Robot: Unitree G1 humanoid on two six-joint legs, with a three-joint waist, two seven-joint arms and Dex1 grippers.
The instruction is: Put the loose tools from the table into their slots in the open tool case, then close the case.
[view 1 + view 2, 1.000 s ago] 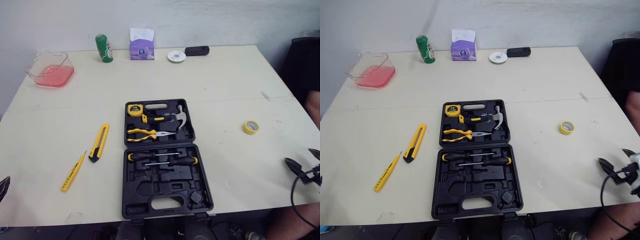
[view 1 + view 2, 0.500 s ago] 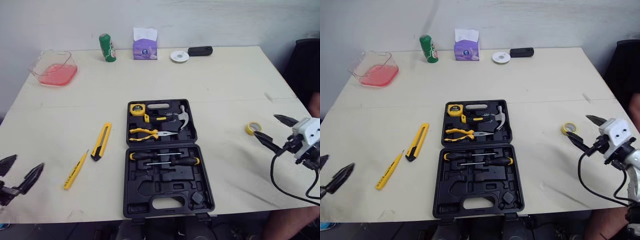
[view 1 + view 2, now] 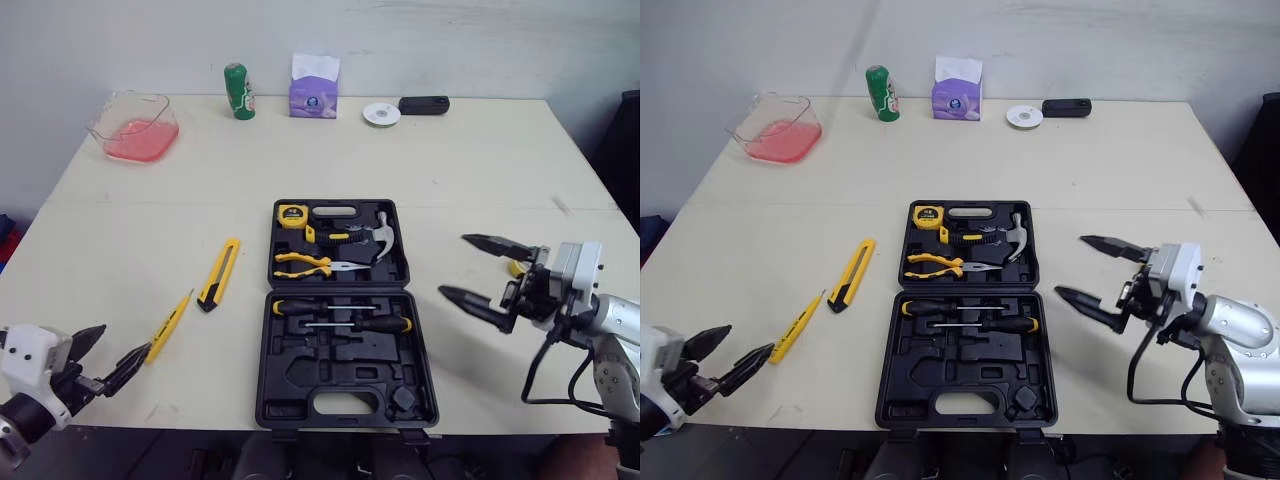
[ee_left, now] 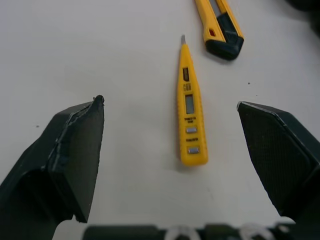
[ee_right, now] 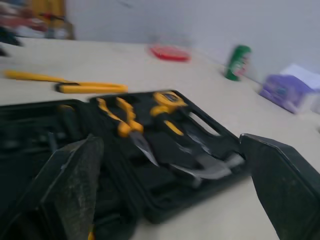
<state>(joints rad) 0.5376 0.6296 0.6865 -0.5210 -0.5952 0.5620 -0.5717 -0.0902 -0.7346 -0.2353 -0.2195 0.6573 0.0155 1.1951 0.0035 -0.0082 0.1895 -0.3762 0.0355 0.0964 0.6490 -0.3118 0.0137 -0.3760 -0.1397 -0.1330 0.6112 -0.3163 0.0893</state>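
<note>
We start at the left hand (image 3: 125, 338): fingers spread wide, nothing held, at the near-left corner of the tabletop (image 3: 450, 150). Its wrist view shows the yellow tester pen (image 4: 188, 117) lying flat btwn the two fingers, touching neither. The pen is thin and low, so our main worry is that closing fingers scrape the tabletop and squirt it out instead of gripping. It sits near the near edge, so a flick could send it to the floor. Just past its tip, farther and to the right, lies the utility knife (image 3: 219, 273). A sloppy approach could nudge that too and spoil the next pick.

The right hand (image 3: 452, 265) is also wide apart and empty, hovering just right of the tool case (image 3: 345, 355). If it swings left w/o clearance it may bump the case and shift the empty slots, or jog the pliers (image 3: 305, 264) and hammer (image 3: 378, 232) seated in the far half. A bit of yellow tape roll (image 3: 514, 267) shows right behind that hand, mostly hidden. A knock could roll it off.

Later risk: any tool not fully seated will prob. stop the case from shutting. The pen's slot isn't obvious to us from here.
</note>
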